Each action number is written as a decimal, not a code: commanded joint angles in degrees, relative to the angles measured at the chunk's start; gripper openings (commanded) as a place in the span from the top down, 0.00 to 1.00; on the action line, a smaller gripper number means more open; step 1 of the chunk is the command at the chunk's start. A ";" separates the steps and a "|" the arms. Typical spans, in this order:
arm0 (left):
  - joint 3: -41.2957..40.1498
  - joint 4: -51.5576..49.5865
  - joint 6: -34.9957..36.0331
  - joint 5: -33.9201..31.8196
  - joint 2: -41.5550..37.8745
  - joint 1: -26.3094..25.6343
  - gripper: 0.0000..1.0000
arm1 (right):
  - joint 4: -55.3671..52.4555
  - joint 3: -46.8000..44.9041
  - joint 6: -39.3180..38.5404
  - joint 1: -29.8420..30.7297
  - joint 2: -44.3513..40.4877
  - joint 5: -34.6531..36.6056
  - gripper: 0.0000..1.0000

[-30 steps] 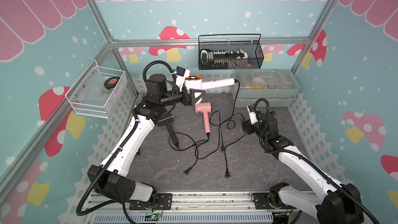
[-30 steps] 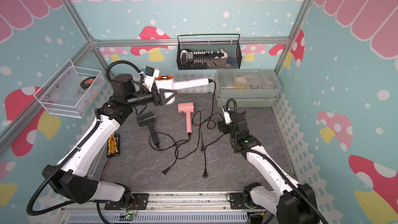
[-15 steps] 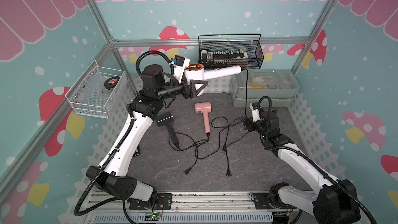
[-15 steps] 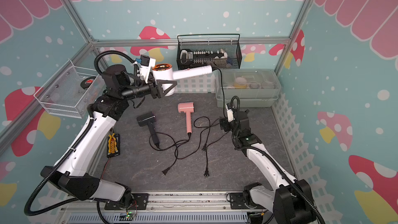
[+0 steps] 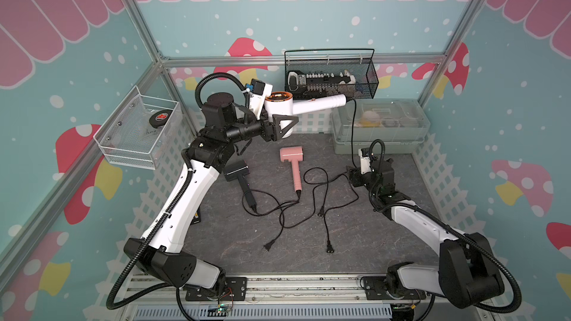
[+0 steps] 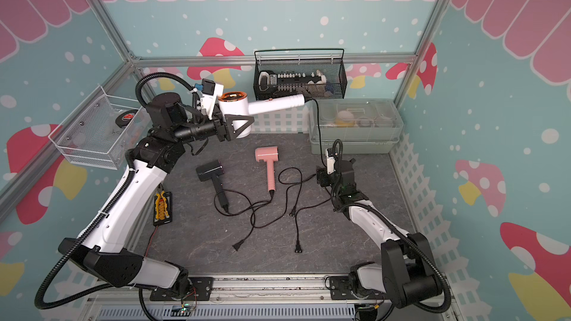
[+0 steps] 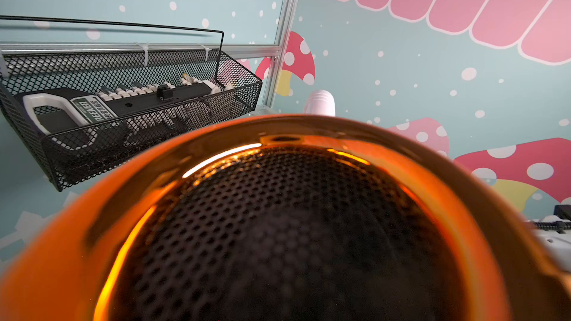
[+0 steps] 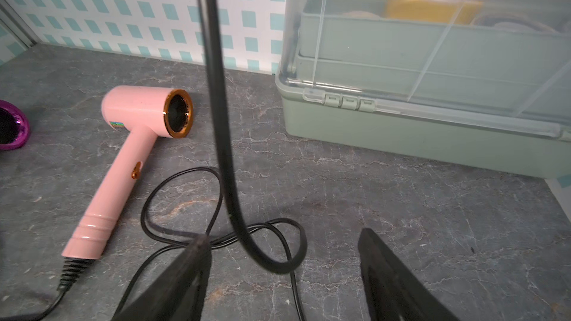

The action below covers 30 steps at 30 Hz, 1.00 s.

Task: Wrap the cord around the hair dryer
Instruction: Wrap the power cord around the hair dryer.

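1. Upper middle of both top views: the left pincer (image 5: 282, 121) is clamped on the barrel of the white hair dryer (image 5: 318, 104). It holds the dryer in the air, well clear of the bench (image 5: 234, 242), with the handle pointing right.
2. The cord (image 5: 353, 131) leaves the handle end and drops straight down. It reaches the right pincer (image 8: 282, 239), which sits low at centre right of the top views, just above the bench.
3. In the right wrist view, that pincer's fingers (image 8: 185, 273) stand apart. The cord curves through the gap between them, and nothing is pinched. It looks lined up for a grab.
4. Progress is early. The dryer is lifted and that is all: there is not one turn of cord on the handle or barrel. Past the right pincer, the slack trails off across the bench.
5. What is left, as I judge it, is nearly everything:
   - take hold of the cord
   - wind it round the dryer, loop after loop
   - bring in the plug end
6. I count three hair dryers. The white one is aloft, and the pink hair dryer (image 5: 292, 159) and the black hair dryer (image 5: 236, 171) lie flat at centre.
7. There are three cords, and they cross one another mid-bench. As best I can tell, there are three plug ends.
8. Two arms, two pincers.
9. Around the edges:
   - one black wire basket (image 5: 367, 88) at upper centre
   - one white mesh basket (image 5: 133, 155) at left
   - one clear-lidded box (image 5: 380, 145) at right
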 commanded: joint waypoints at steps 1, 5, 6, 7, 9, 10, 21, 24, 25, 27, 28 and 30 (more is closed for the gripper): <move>1.30 4.50 -0.64 1.16 -1.59 0.15 1.00 | 6.25 -0.22 1.14 -0.68 3.27 1.26 0.39; -1.05 5.65 -1.68 1.18 -2.48 0.80 1.00 | 15.37 -3.09 1.18 -1.39 1.82 5.26 0.79; -2.04 6.21 -2.02 1.12 -2.89 1.04 1.00 | 15.72 -3.07 0.37 -1.50 0.75 5.75 0.86; -2.95 6.72 -2.36 1.15 -3.18 1.35 1.00 | 15.35 -2.72 -0.41 -1.52 -0.29 6.21 0.92; -4.93 7.99 -3.13 1.28 -3.87 2.21 1.00 | 13.14 -1.73 -2.79 -1.68 -3.12 7.28 1.00; -5.71 8.45 -3.50 1.37 -4.21 2.50 1.00 | 11.37 -1.02 -4.03 -1.76 -4.39 7.76 1.00; -7.46 11.08 -4.94 1.01 -2.95 3.22 1.00 | -8.27 12.39 -13.58 -3.18 -18.72 12.99 1.00; -7.59 11.35 -4.95 0.65 -2.61 3.23 1.00 | -9.37 16.30 -16.04 -3.19 -20.75 13.85 1.00; -7.67 11.51 -5.02 0.66 -2.57 3.23 1.00 | -9.75 17.62 -16.87 -3.16 -21.08 14.07 1.00; -8.09 11.85 -5.12 0.63 -2.89 3.23 1.00 | -10.63 21.11 -18.91 -3.16 -21.31 14.92 1.00; -8.41 12.04 -5.20 0.44 -3.10 3.23 1.00 | -10.69 22.35 -20.08 -3.19 -21.19 15.49 1.00; -9.26 12.49 -5.12 0.13 -3.77 3.23 1.00 | -11.33 25.36 -22.69 -3.13 -20.01 17.13 1.00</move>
